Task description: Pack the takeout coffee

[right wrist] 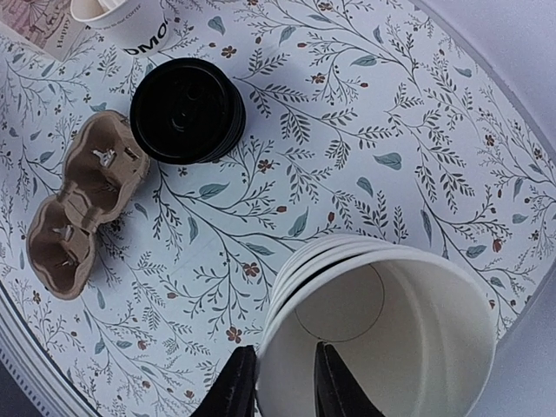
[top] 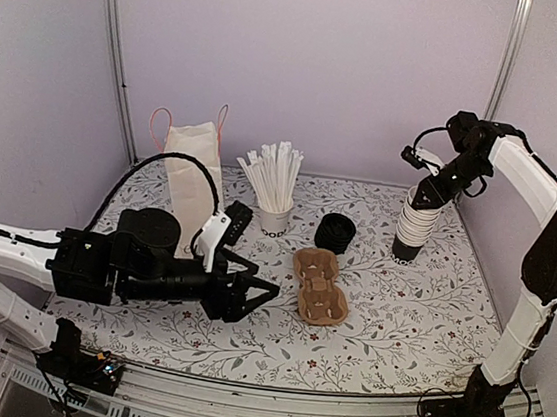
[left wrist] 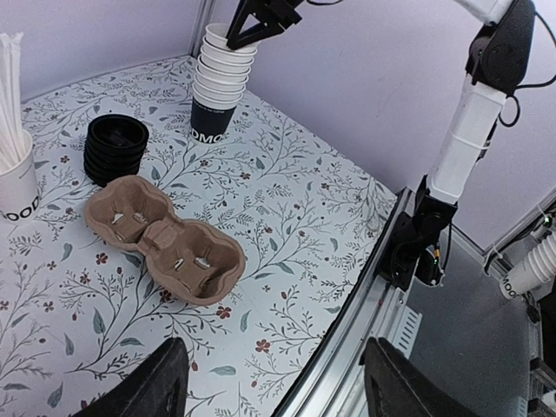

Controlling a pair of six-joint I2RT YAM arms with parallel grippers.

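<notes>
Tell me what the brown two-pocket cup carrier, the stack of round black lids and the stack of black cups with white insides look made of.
Brown two-pocket cup carrier: likely moulded paper pulp; matte, rough-looking, soft rounded edges.
Stack of round black lids: probably thin plastic; faint sheen, crisp concentric ridges.
Stack of black cups with white insides: apparently paper; rolled rims, smooth white lining.

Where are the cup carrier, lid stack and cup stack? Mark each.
cup carrier (top: 320,286), top view, middle between wells.
lid stack (right wrist: 187,110), right wrist view, top lid.
cup stack (left wrist: 219,82), left wrist view, white rims.
</notes>
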